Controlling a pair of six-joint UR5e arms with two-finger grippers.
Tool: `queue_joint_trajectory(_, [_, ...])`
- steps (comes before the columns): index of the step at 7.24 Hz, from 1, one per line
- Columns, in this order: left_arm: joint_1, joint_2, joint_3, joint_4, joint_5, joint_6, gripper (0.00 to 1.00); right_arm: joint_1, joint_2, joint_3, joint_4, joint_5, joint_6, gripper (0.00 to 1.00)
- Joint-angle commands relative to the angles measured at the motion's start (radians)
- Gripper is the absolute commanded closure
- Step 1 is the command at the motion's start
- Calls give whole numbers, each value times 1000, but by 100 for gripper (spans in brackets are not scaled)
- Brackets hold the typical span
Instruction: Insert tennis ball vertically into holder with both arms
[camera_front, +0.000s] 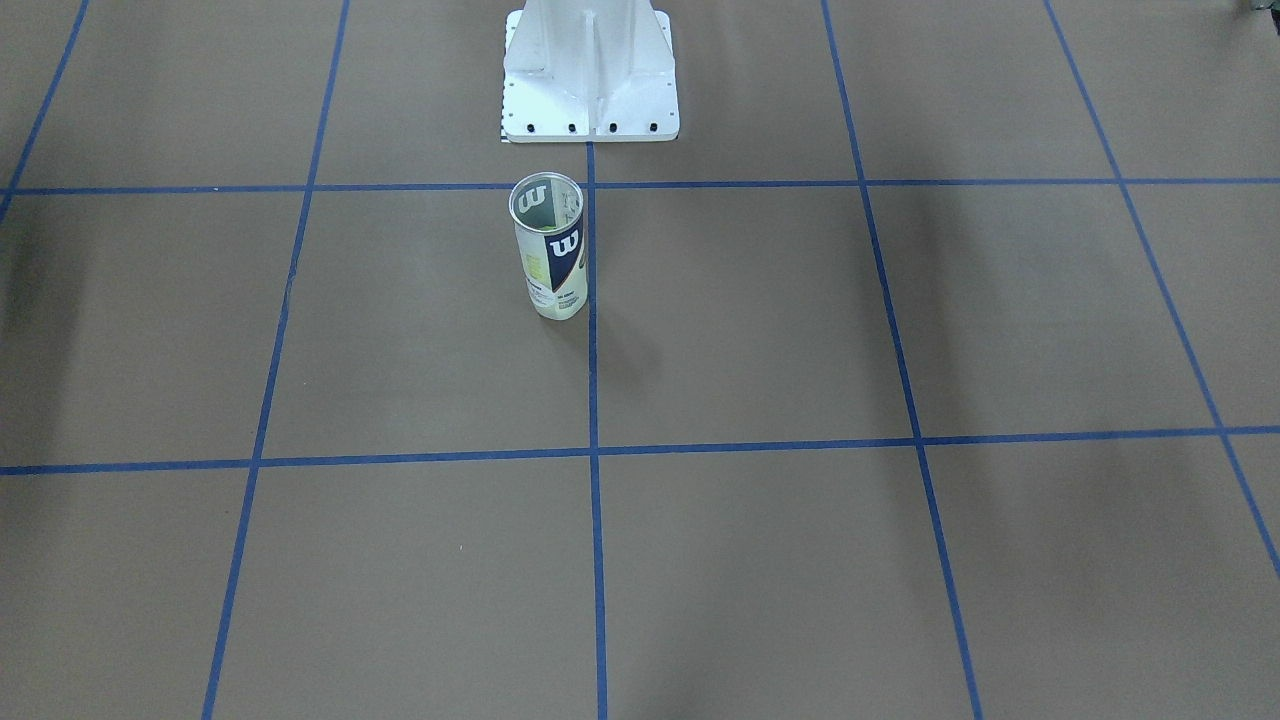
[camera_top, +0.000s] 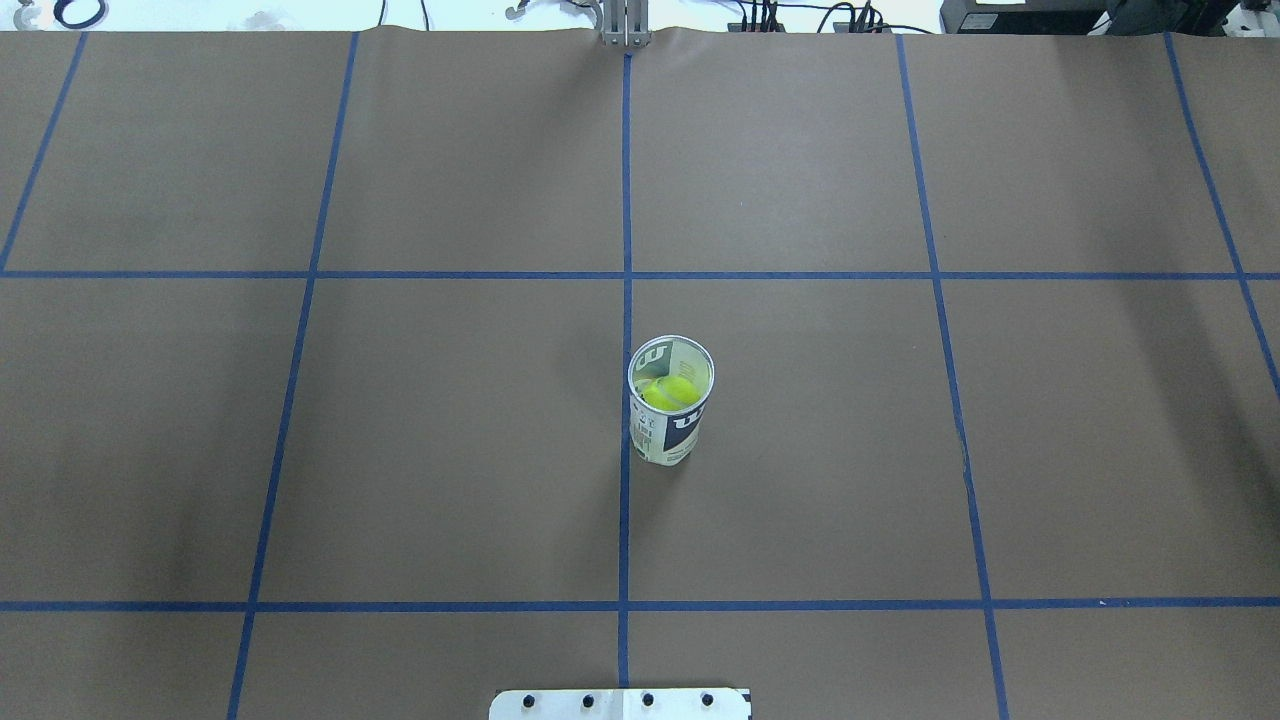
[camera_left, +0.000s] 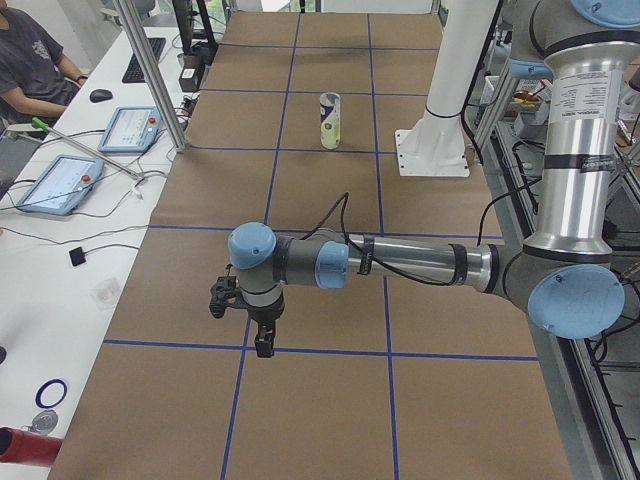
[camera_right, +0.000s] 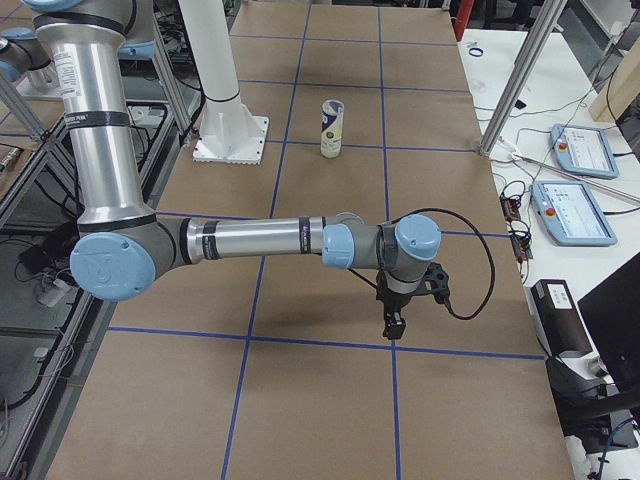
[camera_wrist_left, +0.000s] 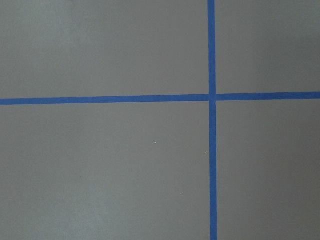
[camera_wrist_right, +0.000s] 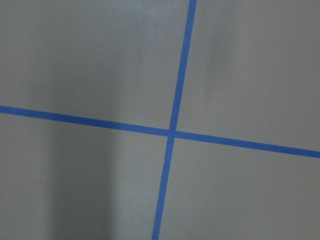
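The holder (camera_top: 670, 400), a clear can with a white and navy label, stands upright near the table's middle, beside the centre tape line. A yellow tennis ball (camera_top: 668, 392) sits inside it, seen through the open top. The holder also shows in the front-facing view (camera_front: 548, 246), the left view (camera_left: 329, 120) and the right view (camera_right: 332, 128). My left gripper (camera_left: 262, 345) hangs over the table far from the holder, at the table's left end. My right gripper (camera_right: 393, 326) hangs over the right end. I cannot tell whether either is open or shut.
The white pedestal base (camera_front: 590, 75) stands behind the holder on the robot's side. Brown table with a blue tape grid (camera_top: 625, 275). Tablets and cables lie on the white side benches (camera_left: 60, 180). An operator (camera_left: 35, 60) sits at the far left bench.
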Motion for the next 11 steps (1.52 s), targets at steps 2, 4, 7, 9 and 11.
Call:
queue_joint_trajectory(2, [-1, -12, 9, -5, -15, -3, 0, 0, -11, 5, 2, 22, -1, 1])
queue_joint_trajectory(4, [-12, 31, -34, -44, -75, 4, 0, 0, -20, 13, -4, 56, 0, 1])
queue_joint_trajectory(7, [-9, 28, -31, -53, -69, -5, 0, 2, -100, 82, 14, 138, 5, 1])
queue_joint_trajectory(9, [-9, 27, -33, -52, -86, -5, 0, 2, -106, 88, 14, 84, 6, 1])
queue_joint_trajectory(11, [-10, 31, -28, -50, -179, -5, 0, -3, -111, 82, 14, 31, 5, 1])
